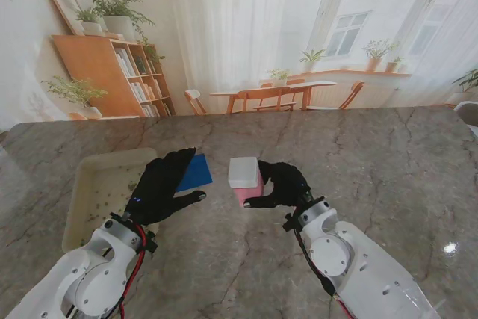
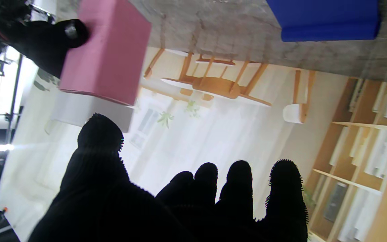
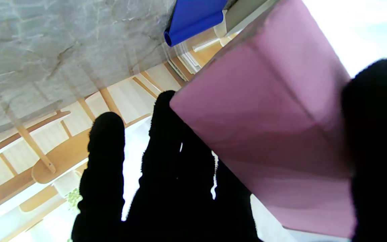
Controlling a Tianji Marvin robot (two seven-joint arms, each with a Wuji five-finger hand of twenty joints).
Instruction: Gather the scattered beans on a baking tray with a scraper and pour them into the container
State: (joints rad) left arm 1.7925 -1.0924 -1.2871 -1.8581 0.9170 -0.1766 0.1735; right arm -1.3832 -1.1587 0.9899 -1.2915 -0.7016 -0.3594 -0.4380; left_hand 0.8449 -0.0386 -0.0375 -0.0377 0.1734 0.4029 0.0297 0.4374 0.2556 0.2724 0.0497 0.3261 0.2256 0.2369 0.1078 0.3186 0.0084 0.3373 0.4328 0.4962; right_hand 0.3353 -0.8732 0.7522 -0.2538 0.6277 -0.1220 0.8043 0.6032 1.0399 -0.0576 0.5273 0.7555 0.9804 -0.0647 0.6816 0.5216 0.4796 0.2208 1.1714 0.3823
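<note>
Right hand [image 1: 282,184]: we grip the boxy pink container [image 1: 246,181], white-lidded.
Left hand [image 1: 160,184]: fingers spread, holding nothing, above the flat blue scraper [image 1: 196,172].
Tray [image 1: 82,207]: cream, at nine o'clock, speckled with beans [image 1: 112,196].
Surface [image 1: 373,162]: veined marble.

Domestic dining-room setting, seemingly a printed backdrop behind a marble-patterned bench [image 1: 373,155]: wooden bookshelf [image 1: 112,72] with potted plants [image 1: 112,13], dining table [image 1: 272,95] with chairs, sheer curtains [image 1: 239,28], and bright windows [image 1: 347,31] with plants on the sill.
</note>
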